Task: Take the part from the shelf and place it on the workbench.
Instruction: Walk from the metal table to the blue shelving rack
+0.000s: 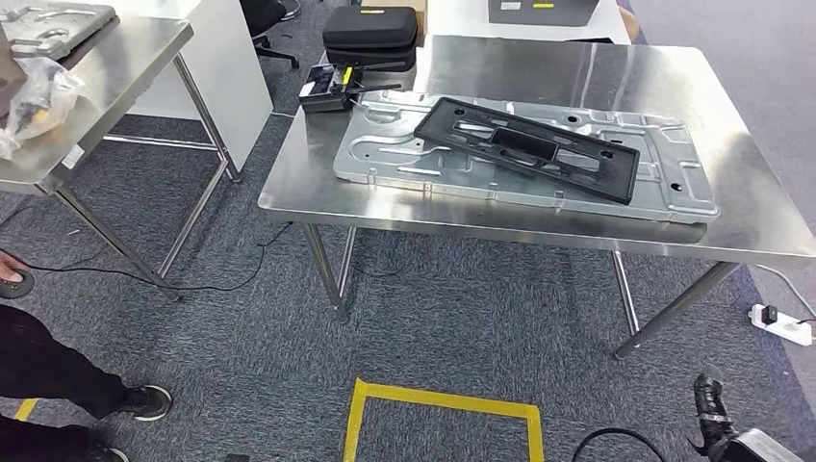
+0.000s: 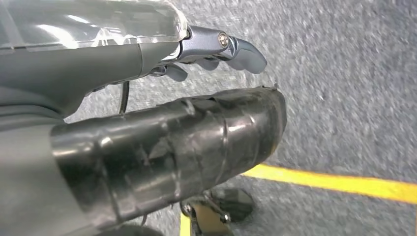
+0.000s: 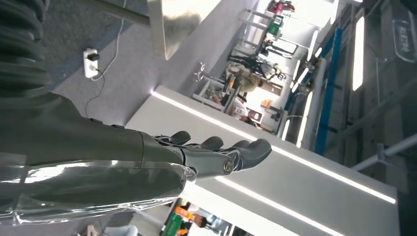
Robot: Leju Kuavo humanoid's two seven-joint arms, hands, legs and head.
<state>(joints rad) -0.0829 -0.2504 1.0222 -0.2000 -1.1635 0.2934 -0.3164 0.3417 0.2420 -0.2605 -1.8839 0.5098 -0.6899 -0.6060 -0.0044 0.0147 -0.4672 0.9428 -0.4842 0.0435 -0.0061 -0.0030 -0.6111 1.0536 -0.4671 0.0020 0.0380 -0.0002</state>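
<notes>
The long black plastic frame part [image 1: 527,147] lies flat on an embossed silver metal plate [image 1: 404,154] on the steel workbench [image 1: 751,212]. Left hand [image 2: 216,49] and right hand [image 3: 216,155] hang empty, fingers loosely extended

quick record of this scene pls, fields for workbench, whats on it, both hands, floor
workbench: steel table, straight ahead
on it: silver stamped plate with black plastic frame lying across it; black cases at the far edge
left hand: empty, fingers apart, over carpet
right hand: empty, fingers extended
floor: grey carpet, yellow tape outline
</notes>
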